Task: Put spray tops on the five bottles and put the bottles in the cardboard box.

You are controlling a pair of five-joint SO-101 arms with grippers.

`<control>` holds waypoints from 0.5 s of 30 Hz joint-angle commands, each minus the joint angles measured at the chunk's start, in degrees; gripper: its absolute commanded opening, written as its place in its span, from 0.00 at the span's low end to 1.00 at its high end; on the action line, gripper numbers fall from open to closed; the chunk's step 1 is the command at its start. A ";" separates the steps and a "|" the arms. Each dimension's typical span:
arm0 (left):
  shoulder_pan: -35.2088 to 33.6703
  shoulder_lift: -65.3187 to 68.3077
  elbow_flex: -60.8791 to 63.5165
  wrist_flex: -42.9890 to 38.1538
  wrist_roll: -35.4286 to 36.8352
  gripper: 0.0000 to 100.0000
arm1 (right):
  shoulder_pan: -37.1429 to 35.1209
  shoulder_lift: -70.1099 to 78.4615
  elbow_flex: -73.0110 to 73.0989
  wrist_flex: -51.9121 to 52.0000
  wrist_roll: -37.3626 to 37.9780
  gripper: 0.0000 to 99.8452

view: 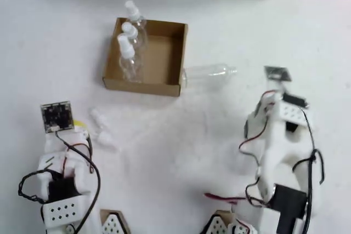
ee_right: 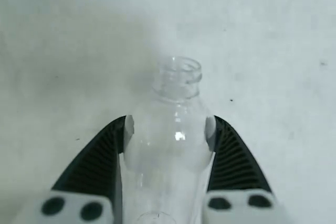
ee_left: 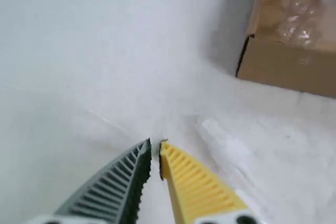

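Plain white table (view: 55, 42)

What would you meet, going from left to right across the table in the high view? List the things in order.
In order: white left arm → loose white plastic spray tops → brown cardboard box → clear plastic bottle lying on its side → white right arm.

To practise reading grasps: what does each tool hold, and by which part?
The right tool grips an uncapped bottle by its shoulder, just below the neck. The left tool holds nothing.
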 commanded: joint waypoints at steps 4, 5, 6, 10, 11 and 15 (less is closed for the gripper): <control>7.34 -0.75 -8.62 8.88 3.60 0.05 | -3.74 -3.74 8.35 -10.42 -0.88 0.02; 7.78 -0.75 -10.11 10.11 4.22 0.05 | -4.09 -3.74 8.70 -10.51 -0.88 0.02; 8.31 -0.66 -11.78 11.25 4.66 0.05 | -4.35 -3.74 9.05 -11.03 -0.79 0.02; 11.21 6.46 -20.22 15.12 5.98 0.05 | -4.26 -3.74 9.49 -12.97 -0.79 0.02; 12.18 9.80 -22.07 15.12 7.56 0.05 | -4.26 -3.65 9.49 -13.14 -0.79 0.02; 15.34 25.54 -30.07 15.03 12.75 0.05 | -4.09 -3.65 9.58 -13.14 -0.79 0.02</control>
